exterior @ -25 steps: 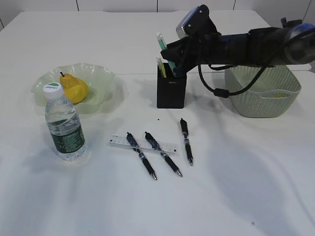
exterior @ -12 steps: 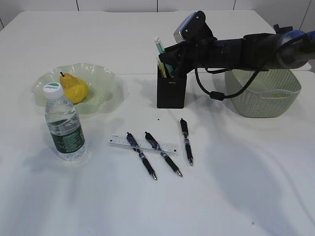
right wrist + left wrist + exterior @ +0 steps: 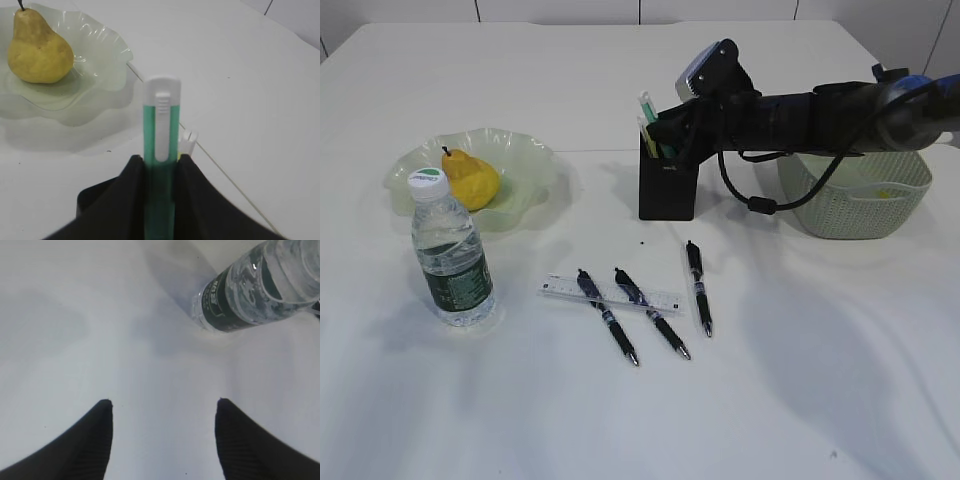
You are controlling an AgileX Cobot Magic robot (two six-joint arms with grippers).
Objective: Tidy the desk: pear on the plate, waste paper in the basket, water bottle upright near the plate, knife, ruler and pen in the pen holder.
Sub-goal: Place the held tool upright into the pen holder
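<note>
Progress looks past the halfway mark, judging by how things lie. Pear (image 3: 470,180) sits on the plate (image 3: 535,160), far to the left of the right end effector (image 3: 665,128), and the bottle (image 3: 450,250) stands upright just in front of that plate. Basket (image 3: 855,195) stands behind the arm, on its right; something yellowish lies inside, but whether it is the waste paper I cannot tell.

Right end effector is clenched on the knife (image 3: 161,150), a green tool with a white clip, and holds it upright over the holder (image 3: 668,185), directly below its fingertips. Its lower end appears to be already inside the holder beside another yellowish item, so release seems the remaining part of this step.

Left end effector (image 3: 162,435) is spread with nothing between its fingers, hovering above the bare surface (image 3: 100,340), the bottle ahead and to its right.

Still left: the ruler (image 3: 610,293) and three pens (image 3: 655,313), all lying flat below and in front of the right end effector, two pens crossing the ruler.
</note>
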